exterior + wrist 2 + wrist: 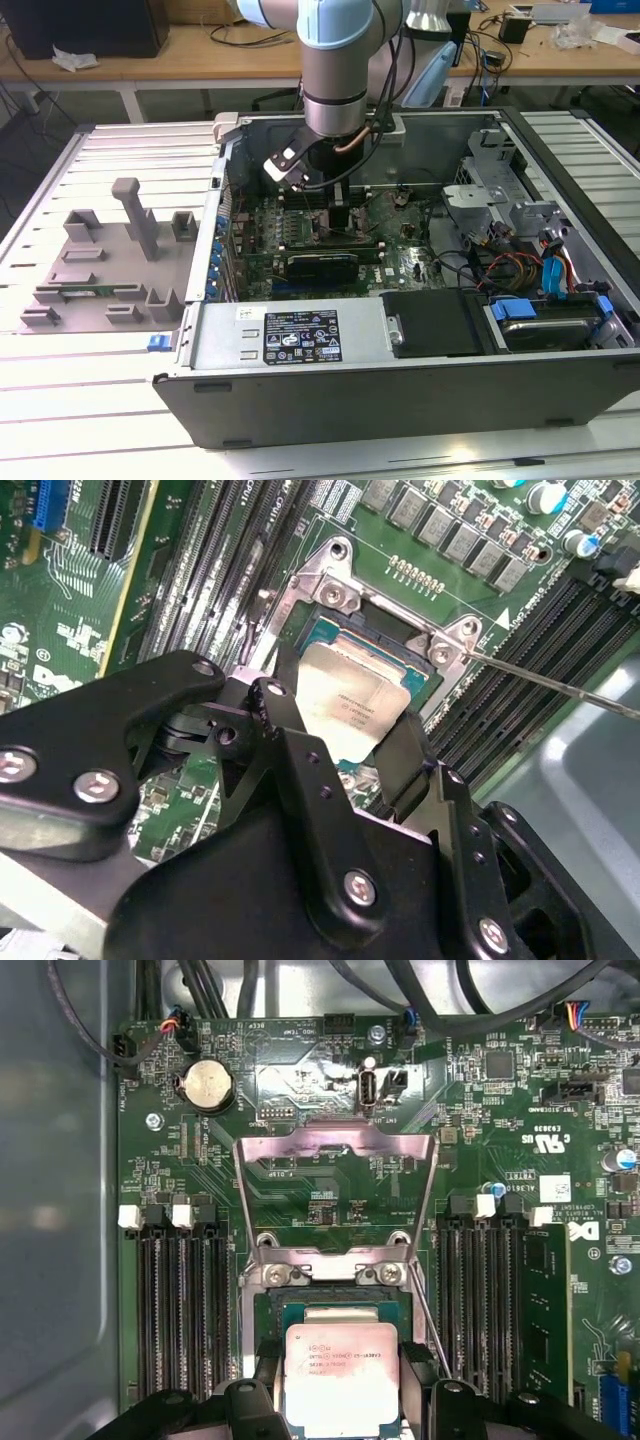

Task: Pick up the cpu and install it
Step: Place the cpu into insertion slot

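Exterior view: lowered on the arm [335, 70] into an open computer case [400, 390] on the pale slatted table [90, 420] — grey fixture tray [100, 260] to the exterior view's left, wooden desks [200, 45] behind.

Second wrist view: clamped in the gripper [340, 742] by two opposite edges, the cpu [355, 700], right at the motherboard [60, 650] socket [332, 637]; seated or not, unclear.

First wrist view: load plate [335, 1148] swung open — memory slots [180, 1300] on both sides.
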`<state>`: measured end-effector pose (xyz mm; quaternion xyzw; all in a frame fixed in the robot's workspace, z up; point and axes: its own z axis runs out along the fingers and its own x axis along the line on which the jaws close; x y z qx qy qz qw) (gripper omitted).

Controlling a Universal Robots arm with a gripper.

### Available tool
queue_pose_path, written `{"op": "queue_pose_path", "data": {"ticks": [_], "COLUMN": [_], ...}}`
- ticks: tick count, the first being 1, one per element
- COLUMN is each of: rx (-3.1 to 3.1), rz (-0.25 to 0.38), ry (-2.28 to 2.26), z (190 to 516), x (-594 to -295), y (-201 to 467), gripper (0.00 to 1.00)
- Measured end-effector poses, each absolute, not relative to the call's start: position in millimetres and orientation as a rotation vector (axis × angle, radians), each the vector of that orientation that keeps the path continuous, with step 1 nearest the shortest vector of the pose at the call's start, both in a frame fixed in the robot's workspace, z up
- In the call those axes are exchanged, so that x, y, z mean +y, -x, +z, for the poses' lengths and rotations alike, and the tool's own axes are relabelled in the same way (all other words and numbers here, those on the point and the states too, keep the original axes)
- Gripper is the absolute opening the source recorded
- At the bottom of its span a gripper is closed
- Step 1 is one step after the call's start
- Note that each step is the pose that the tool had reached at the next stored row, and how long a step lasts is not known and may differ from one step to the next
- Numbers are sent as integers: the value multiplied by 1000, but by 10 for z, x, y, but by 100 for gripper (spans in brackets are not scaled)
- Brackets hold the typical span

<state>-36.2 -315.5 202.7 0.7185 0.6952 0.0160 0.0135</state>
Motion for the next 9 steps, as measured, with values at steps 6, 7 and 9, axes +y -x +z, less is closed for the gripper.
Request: {"op": "queue_pose_path", "data": {"ticks": [6, 7, 9], "rx": [2166, 2166, 2166], "rz": [51, 50, 50], "ry": [-2238, -2238, -2238], "z": [2016, 2012, 2003], "x": [-3138, -3137, -3136], "y": [362, 362, 362], "gripper": [55, 55, 55]}}
